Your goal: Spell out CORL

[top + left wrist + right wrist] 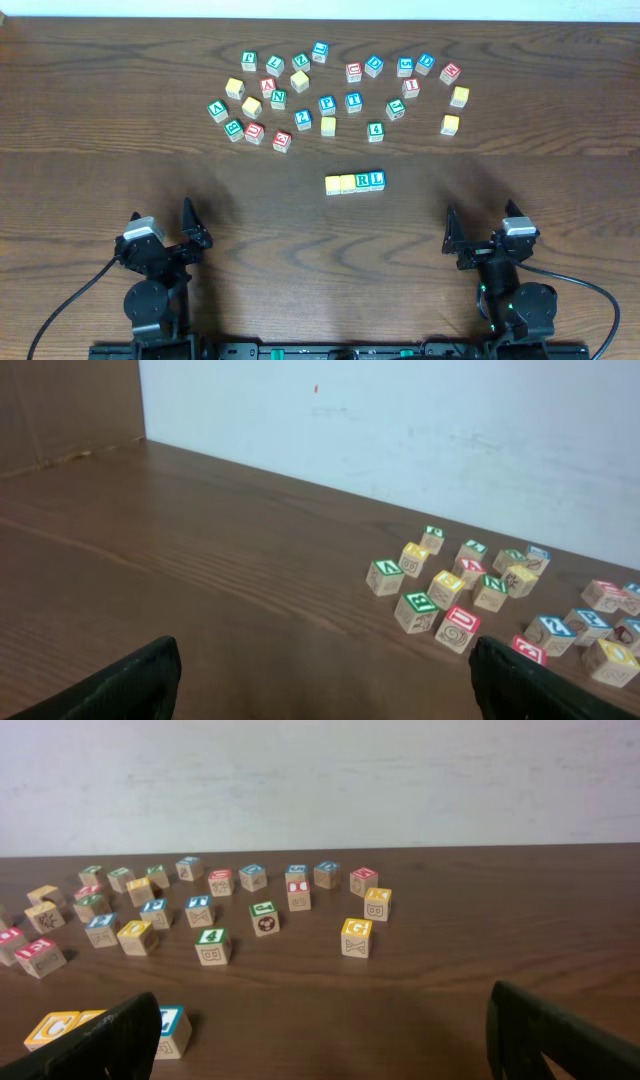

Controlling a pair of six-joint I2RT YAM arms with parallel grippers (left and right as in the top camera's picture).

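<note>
Overhead, a row [355, 182] of four blocks lies near the middle of the table [100, 150], the blocks touching side to side. Its two left blocks have yellow tops (their letters are too small to read). Next comes a green R [363, 181], then a blue L [377, 180] at the right end. Beyond the row, toward the far edge, the loose blocks [330, 95] lie scattered in a wide band, well apart from it, with red, green, blue and yellow tops.

At the near left of the table, well apart from the row, sits the left gripper [161, 212], its jaws spread wide with nothing between them. The left wrist view agrees: the fingers [130, 685] show only at the bottom corners with bare wood between. The loose blocks stand farther off to the right, below a white wall [400, 420].

At the near right sits the right gripper [482, 215], likewise spread wide and holding nothing. In the right wrist view its fingers [560, 1035] fill the bottom corners. The row shows at lower left, partly hidden behind the finger there (yellow tops on one side of it, a blue top on the other). The loose blocks stand beyond on the wood.
</note>
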